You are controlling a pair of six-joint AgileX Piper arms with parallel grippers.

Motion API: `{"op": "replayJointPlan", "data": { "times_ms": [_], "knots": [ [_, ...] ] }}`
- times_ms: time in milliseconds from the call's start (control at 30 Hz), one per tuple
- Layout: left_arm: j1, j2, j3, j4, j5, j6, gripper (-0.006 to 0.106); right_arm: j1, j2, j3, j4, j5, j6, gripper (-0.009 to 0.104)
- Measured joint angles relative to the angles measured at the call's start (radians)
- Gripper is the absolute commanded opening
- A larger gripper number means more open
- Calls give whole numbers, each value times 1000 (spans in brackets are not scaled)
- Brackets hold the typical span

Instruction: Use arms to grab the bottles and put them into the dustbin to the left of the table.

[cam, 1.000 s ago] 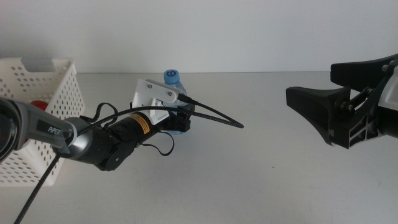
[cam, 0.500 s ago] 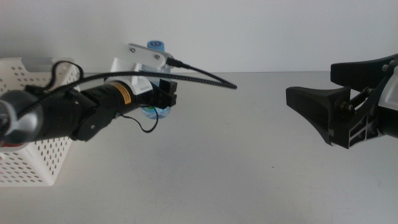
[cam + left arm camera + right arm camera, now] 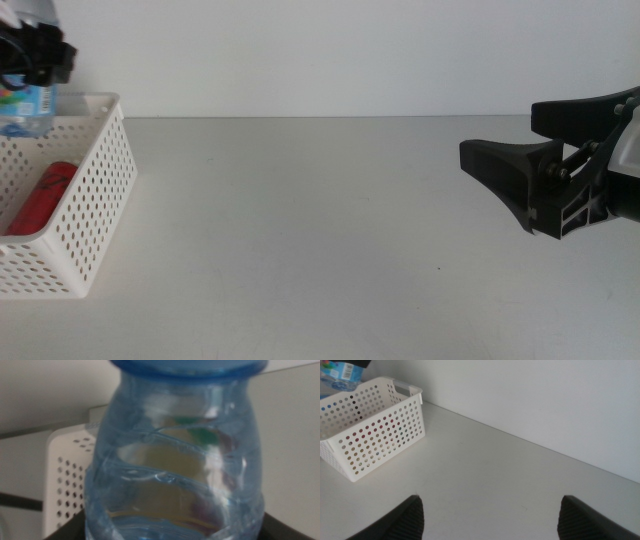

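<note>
My left gripper (image 3: 38, 60) is at the far left, above the white perforated dustbin (image 3: 85, 215). It is shut on the small clear blue-capped water bottle (image 3: 28, 108), which hangs over the bin's back part. The bottle fills the left wrist view (image 3: 175, 460), with the bin's wall (image 3: 65, 475) behind it. A red can (image 3: 45, 195) lies inside the bin. The tea bottle does not show clearly. My right gripper (image 3: 530, 190) is open and empty, held still above the table's right side. The right wrist view also shows the bin (image 3: 370, 430) and the bottle (image 3: 340, 375).
The pale grey table (image 3: 320, 240) stretches between the bin and the right gripper. A white wall runs along its far edge. The bin stands at the table's left edge.
My left gripper has lifted the water bottle from the table's middle and carried it left and up, to above the dustbin. The right arm has not moved.
</note>
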Motion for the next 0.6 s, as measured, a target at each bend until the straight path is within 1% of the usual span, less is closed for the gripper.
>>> {"op": "replayJointPlan", "data": {
  "times_ms": [67,233,367,600],
  "knots": [
    [65,1,-41,-40,83,74,-1,0,0,0,0,0,0,71],
    [157,26,-81,-95,228,153,-1,0,0,0,0,0,0,71],
    [186,99,-81,-97,289,160,-1,0,0,0,0,0,0,71],
    [201,255,-81,-89,276,160,-1,0,0,0,0,0,0,71]
  ]
}}
